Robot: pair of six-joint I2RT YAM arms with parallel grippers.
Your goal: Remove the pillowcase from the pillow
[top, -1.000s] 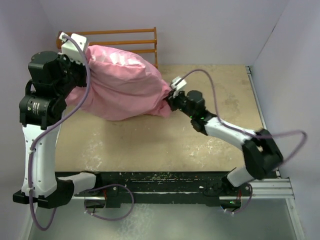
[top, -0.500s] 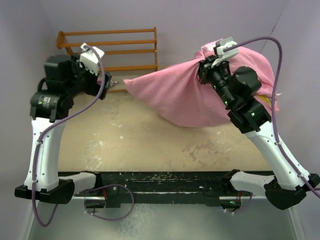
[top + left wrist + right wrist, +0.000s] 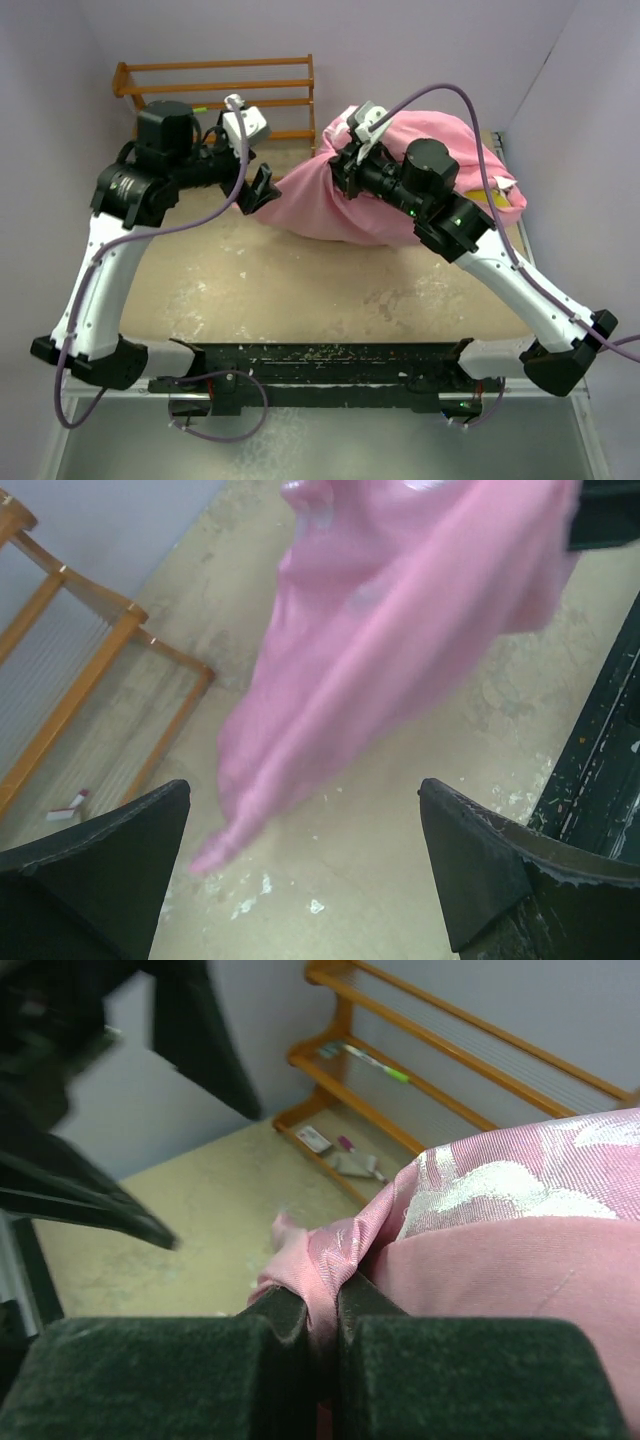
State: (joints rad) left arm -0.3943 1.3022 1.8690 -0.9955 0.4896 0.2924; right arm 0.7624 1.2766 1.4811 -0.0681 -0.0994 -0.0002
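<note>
Fingertips [image 3: 280,1325] of the right gripper [image 3: 322,1310] are squeezed together on a bunched fold of the pillowcase [image 3: 500,1250], and it's a tight pinch with pink fabric wedged between the pads. Across the way, the left gripper [image 3: 305,870] has its two dark fingers [image 3: 110,860] spread wide with nothing between them, just beside the loose pink tail and not touching it.

The pillowcase sits as a fat, stuffed bundle right at the wooden rack's [image 3: 215,85] right end. Only a sliver of the pillow [image 3: 498,196] peeks out, yellow edging and a bit of cream at the end of the bundle farthest from the rack. All the rest is hidden inside the cover.

A few small items [image 3: 345,1160] lie on the rack's bottom slats, too small to name, and a thin green-tipped stick [image 3: 378,1064] lies one shelf up. The left arm [image 3: 100,270] reaches across in front of the rack.

The tabletop [image 3: 300,290] is beige, scuffed and flecked with white. Lilac walls [image 3: 400,50] close in behind the rack and on both sides. From the rack forward to the black base rail [image 3: 320,360] runs a broad stretch of bare tabletop.
</note>
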